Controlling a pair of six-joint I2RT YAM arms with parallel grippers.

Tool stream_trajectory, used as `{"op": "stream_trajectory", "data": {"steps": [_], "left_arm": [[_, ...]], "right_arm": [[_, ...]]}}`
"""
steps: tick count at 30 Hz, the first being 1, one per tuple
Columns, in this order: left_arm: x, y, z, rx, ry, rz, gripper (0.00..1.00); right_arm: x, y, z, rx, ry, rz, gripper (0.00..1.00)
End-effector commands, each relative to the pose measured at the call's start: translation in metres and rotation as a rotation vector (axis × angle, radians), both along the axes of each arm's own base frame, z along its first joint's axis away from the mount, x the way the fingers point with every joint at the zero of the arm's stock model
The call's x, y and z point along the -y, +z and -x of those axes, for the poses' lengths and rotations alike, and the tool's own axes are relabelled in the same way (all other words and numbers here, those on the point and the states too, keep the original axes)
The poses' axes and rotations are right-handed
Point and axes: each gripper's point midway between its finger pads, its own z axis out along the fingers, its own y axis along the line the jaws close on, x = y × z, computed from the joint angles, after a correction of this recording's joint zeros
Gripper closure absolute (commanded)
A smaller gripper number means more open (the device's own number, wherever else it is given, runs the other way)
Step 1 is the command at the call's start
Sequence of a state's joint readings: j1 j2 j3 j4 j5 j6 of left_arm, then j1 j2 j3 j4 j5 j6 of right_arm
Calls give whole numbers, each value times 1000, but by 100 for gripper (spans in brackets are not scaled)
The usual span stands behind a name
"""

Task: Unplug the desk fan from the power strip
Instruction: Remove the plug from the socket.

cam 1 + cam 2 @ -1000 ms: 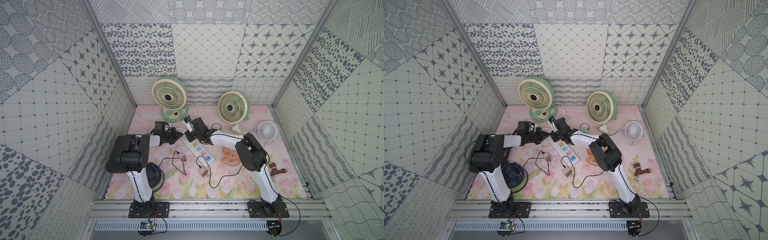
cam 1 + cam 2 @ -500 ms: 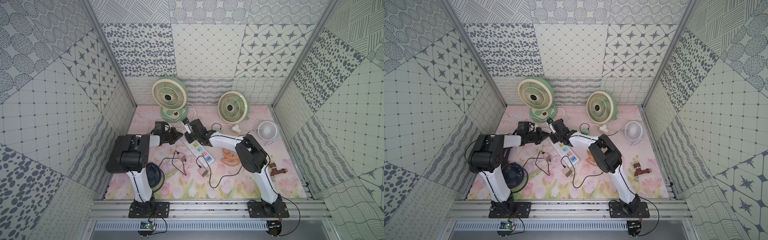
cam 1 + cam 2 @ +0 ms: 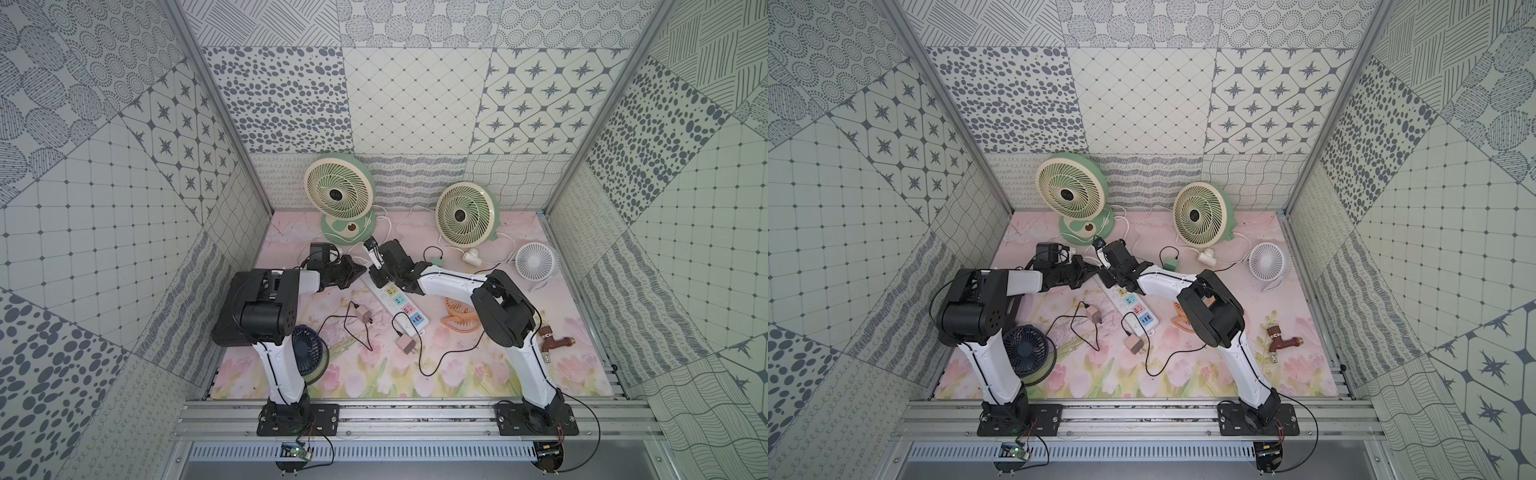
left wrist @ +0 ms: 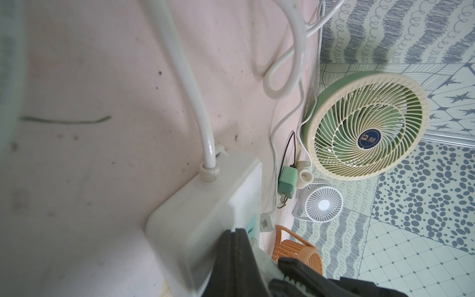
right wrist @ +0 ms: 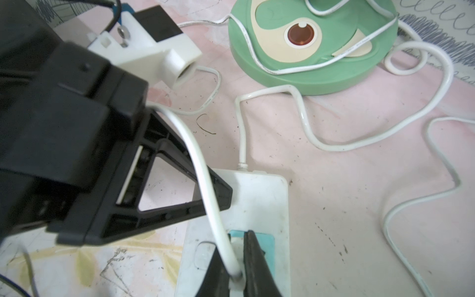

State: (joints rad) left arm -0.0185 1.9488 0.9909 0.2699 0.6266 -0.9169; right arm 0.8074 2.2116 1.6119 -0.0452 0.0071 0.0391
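Right gripper pinching plug, arm outstretched

white links, black joints, black fingers

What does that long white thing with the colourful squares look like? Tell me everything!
The power strip is a long, flat white plastic bar lying slantwise on the flowery mat. A row of pastel sockets runs along its top: yellow, green, pink, blue. Its thick white cord leaves the far end. The left gripper, shut, rests on that end; beside it the right gripper is shut on a white plug at its end socket.
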Motion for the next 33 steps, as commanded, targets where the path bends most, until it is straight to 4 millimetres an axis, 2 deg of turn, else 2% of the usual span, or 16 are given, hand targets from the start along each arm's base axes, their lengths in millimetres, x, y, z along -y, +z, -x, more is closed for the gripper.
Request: {"op": "stream_trajectory", "data": {"steps": [1, 9, 17, 26, 30, 33], "left_arm": [[-20, -46, 29, -208, 77, -108, 100], [-20, -46, 27, -208, 79, -102, 100], [-19, -46, 27, -205, 78, -102, 100], [-19, -45, 27, -203, 77, -99, 100], [-18, -43, 27, -201, 74, -100, 100], [-19, -41, 27, -194, 74, -101, 100]], "right_arm": [[1, 32, 1, -26, -2, -108, 100], [-18, 27, 21, 71, 61, 4, 100], [3, 34, -1, -62, -3, -154, 100], [-18, 34, 18, 58, 69, -21, 100], [-12, 39, 13, 49, 50, -42, 100], [0, 45, 1, -13, 14, -126, 100]]}}
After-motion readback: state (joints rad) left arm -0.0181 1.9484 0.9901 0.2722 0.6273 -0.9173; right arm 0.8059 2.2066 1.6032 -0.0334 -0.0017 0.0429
